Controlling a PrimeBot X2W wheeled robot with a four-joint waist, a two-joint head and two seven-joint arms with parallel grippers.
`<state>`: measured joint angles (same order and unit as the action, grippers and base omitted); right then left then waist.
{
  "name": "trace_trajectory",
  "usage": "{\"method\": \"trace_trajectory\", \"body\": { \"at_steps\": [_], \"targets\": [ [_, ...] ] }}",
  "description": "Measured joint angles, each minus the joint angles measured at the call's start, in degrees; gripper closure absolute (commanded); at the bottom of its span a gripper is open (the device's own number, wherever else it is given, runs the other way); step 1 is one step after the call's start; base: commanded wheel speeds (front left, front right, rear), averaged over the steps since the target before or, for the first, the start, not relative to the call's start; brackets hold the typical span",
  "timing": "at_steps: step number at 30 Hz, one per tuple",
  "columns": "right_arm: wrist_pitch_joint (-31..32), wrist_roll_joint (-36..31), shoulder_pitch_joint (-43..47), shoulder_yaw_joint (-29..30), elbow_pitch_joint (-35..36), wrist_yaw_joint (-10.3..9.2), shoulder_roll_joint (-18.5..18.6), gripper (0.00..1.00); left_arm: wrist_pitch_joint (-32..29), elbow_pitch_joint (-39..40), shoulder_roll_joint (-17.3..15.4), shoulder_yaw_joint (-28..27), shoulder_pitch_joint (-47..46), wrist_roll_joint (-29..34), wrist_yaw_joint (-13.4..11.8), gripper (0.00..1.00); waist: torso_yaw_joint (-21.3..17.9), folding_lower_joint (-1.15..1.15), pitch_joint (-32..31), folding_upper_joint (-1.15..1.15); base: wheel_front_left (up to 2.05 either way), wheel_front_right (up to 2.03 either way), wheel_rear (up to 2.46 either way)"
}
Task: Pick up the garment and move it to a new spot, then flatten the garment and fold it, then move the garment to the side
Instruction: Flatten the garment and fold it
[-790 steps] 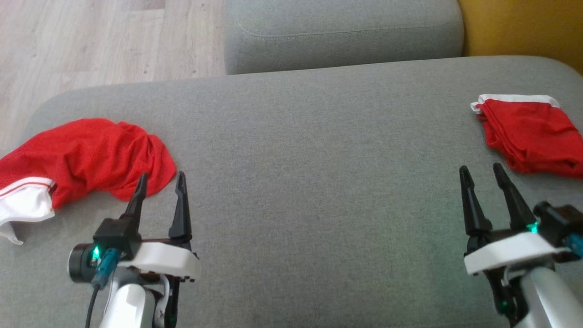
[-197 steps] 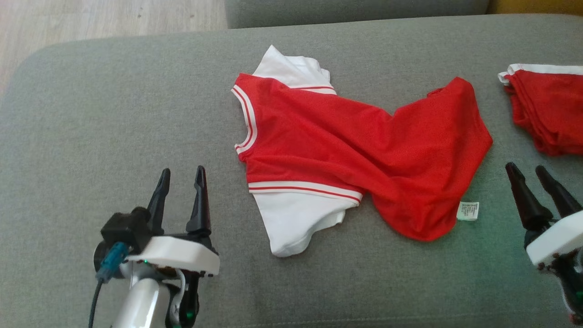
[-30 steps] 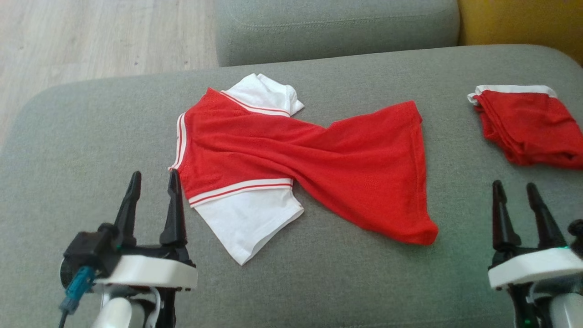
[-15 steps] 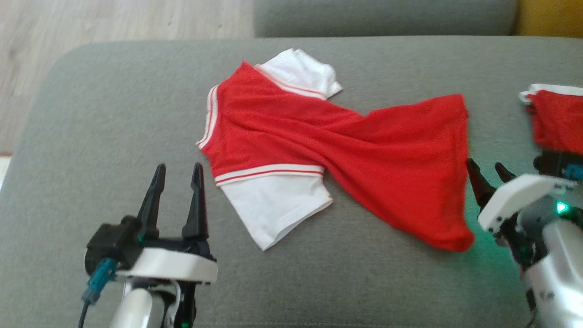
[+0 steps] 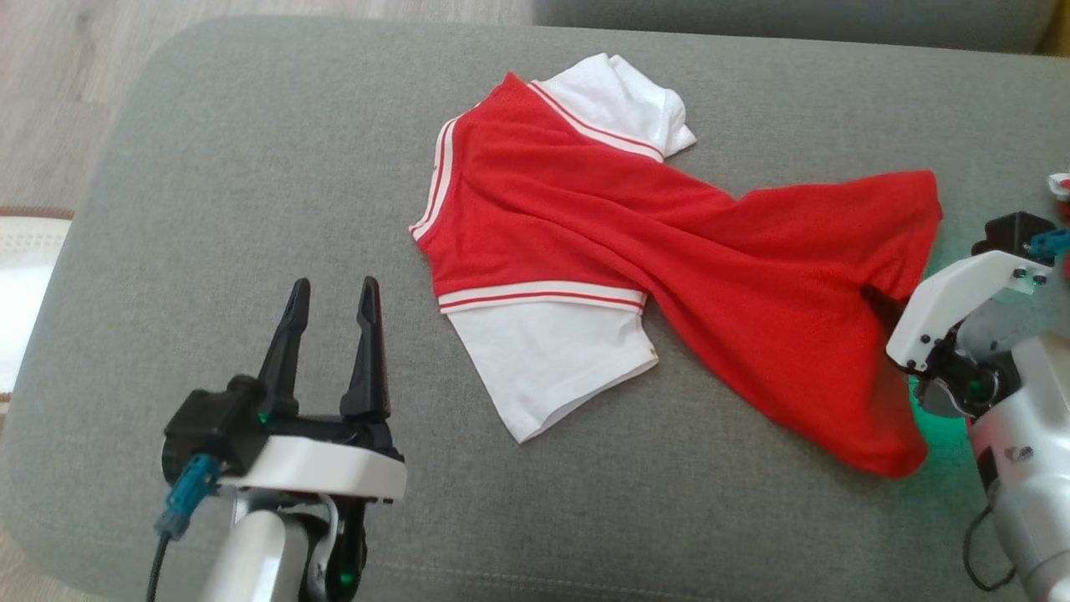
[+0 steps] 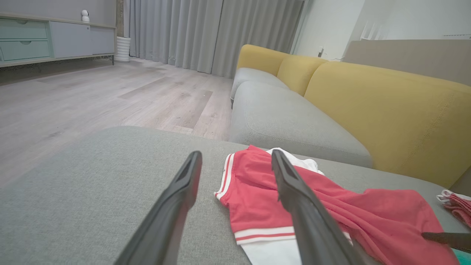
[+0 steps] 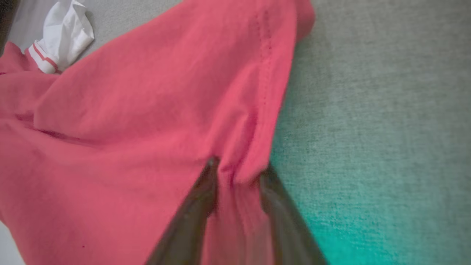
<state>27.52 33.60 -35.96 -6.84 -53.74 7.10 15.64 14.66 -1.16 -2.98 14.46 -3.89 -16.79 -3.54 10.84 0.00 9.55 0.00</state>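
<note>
place: living room | cues: yellow-grey sofa (image 6: 368, 110), curtains (image 6: 206, 33), sideboard (image 6: 55, 40), wood floor (image 6: 110, 99)

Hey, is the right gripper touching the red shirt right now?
Touching. In the right wrist view, the right gripper straddles the shirt, its hem bunched against both fingers.

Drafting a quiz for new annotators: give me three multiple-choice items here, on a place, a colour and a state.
1. Fingertips of the right gripper sit: A. on the floor B. at the red hem of the garment C. on a backrest
2. The garment's sleeves are: A. yellow B. grey C. white
3. The left gripper is: A. open, empty B. shut on the garment C. shut on a sleeve
Key: 1 B: they straddle a fold of hem. 2 C: both show white beside the red body. 3 A: its fingers stand apart over bare cushion.
</note>
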Motion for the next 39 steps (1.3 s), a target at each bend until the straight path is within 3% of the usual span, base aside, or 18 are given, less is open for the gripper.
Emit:
{"method": "trace_trajectory", "body": {
  "at_steps": [7,13,17,18,19,23,28,34,39],
  "targets": [
    [-6.7,1.8,-1.3,-1.5,0.1,0.0,2.3,1.0,0.0,0.7,0.0,2.1,-0.4,-0.6,-0.9,0.0,1.2,0.0,2.3,0.0,0.0,0.0,0.0],
    [-7.8,1.8,-10.8,-1.5,-2.6,0.0,6.9,1.0,0.0,1.0,0.2,4.0,-3.3,-1.2,-1.6,0.0,3.0,0.0,5.8,0.0,0.0,0.0,0.0],
    [-8.2,1.6,-14.9,-1.5,-5.2,0.0,8.1,1.0,0.0,1.0,0.2,4.7,-3.9,-1.2,-2.1,0.0,4.0,0.0,7.2,0.0,0.0,0.0,0.0],
    [-8.2,1.6,-15.6,-1.5,-6.4,0.0,8.1,0.54,0.0,0.9,0.2,5.0,-3.9,-1.5,-2.3,0.0,4.3,0.0,7.5,0.0,0.0,0.0,0.0],
    [-8.2,1.4,-16.1,-1.5,-7.5,0.0,8.1,0.0,0.0,0.8,0.2,5.2,-3.9,-1.6,-2.5,0.0,4.4,0.0,7.6,0.0,0.0,0.0,0.0],
    [-10.6,1.2,-16.1,-1.6,-10.1,0.0,7.2,0.0,0.0,0.0,0.2,5.1,-3.8,-2.0,-2.6,0.0,3.6,0.01,6.7,0.0,0.0,0.0,0.0],
    [-18.2,1.0,-15.4,-3.0,-7.6,0.0,6.9,0.0,0.0,-1.1,0.2,4.3,-3.8,-1.9,-2.4,0.0,1.1,0.0,4.2,0.0,0.0,0.0,0.0],
    [-29.7,1.7,-8.0,-3.9,3.3,0.0,7.0,0.0,0.0,-2.4,0.3,1.3,-3.1,-0.9,-1.4,0.0,-2.5,0.0,-0.1,0.0,0.0,0.0,0.0],
    [-37.7,2.0,6.2,-3.4,17.7,0.0,7.2,0.0,0.0,-3.0,0.2,-0.8,-0.5,-0.8,-0.9,0.0,-5.4,0.0,-3.1,0.0,0.0,0.0,0.0]
  ]
}}
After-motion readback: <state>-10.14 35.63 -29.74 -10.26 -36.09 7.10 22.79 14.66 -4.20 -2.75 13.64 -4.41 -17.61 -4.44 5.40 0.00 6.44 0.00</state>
